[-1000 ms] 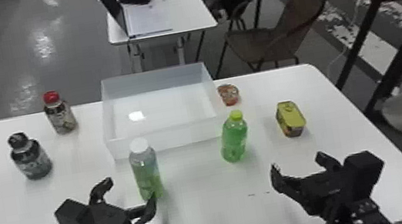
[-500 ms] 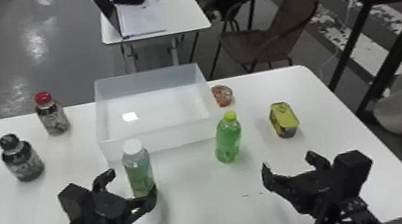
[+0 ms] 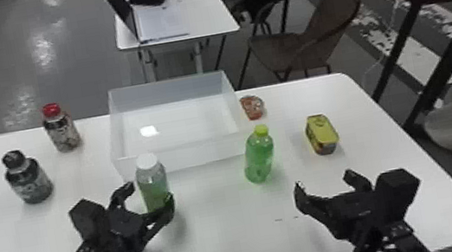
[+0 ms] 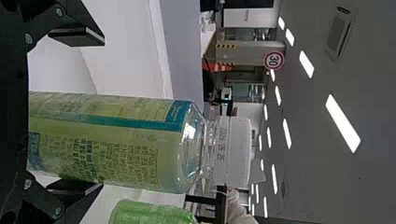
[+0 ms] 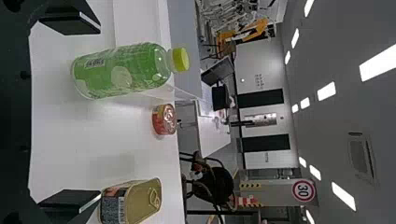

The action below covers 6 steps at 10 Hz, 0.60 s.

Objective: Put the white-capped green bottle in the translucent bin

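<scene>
I judged that the step in hand was the grasp. The white-capped green bottle stood upright on the table, just in front of the translucent bin, near that bin's near left corner. I had the left gripper around it and wanted the bottle centred before squeezing: the finger toward the table's right edge sat closer to its side than the other, so an uneven close might have nudged or tipped it. A slow, level squeeze on the body looked best, firm enough to hold without crumpling the plastic. Then I would want a straight lift, with the base clear of the bin's near wall, before going toward the table's far edge and lowering it upright.

The left fingers were spread wide, with the bottle between them but ungripped; I couldn't tell whether the nearer one touched it. My right gripper waited toward the table's near right corner, open and empty, apart from the yellow-capped bottle.
</scene>
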Motion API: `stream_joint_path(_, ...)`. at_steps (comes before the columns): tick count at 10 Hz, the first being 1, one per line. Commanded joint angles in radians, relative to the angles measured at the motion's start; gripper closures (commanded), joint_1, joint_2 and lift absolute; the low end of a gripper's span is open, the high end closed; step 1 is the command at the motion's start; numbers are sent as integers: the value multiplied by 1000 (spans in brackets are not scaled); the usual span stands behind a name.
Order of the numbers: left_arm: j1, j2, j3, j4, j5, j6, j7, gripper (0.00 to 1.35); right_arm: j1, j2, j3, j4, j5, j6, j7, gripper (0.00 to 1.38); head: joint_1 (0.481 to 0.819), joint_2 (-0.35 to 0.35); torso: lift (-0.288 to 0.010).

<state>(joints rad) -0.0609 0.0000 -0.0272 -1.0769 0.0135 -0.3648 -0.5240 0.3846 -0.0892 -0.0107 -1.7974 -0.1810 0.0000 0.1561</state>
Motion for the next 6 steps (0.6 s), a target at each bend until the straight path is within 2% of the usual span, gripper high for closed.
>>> stream_joint_path(1,-4,-3,0,14,6,-6,12,782,-3,0,0,3,0,0,0,59,695,-124,-90)
stream_joint_path(2,-2,-3,-3,14,9,-16,21,828,-1,0,0,3,2,0,2,59,695,-121,-90)
stream_joint_path(4,-2,-3,-14,12,3,-39,36,829,-1,0,0,1,0,-1,2,59,695,-118,-90)
stream_joint_path(5,10,-3,-17,-24,0,-39,51,831,0,0,-2,0,-2,-3,2,59,695,-119,-90)
stream_joint_path(6,55,-3,-17,-144,-32,15,110,831,0,0,-2,0,-2,-3,2,59,695,-121,-90)
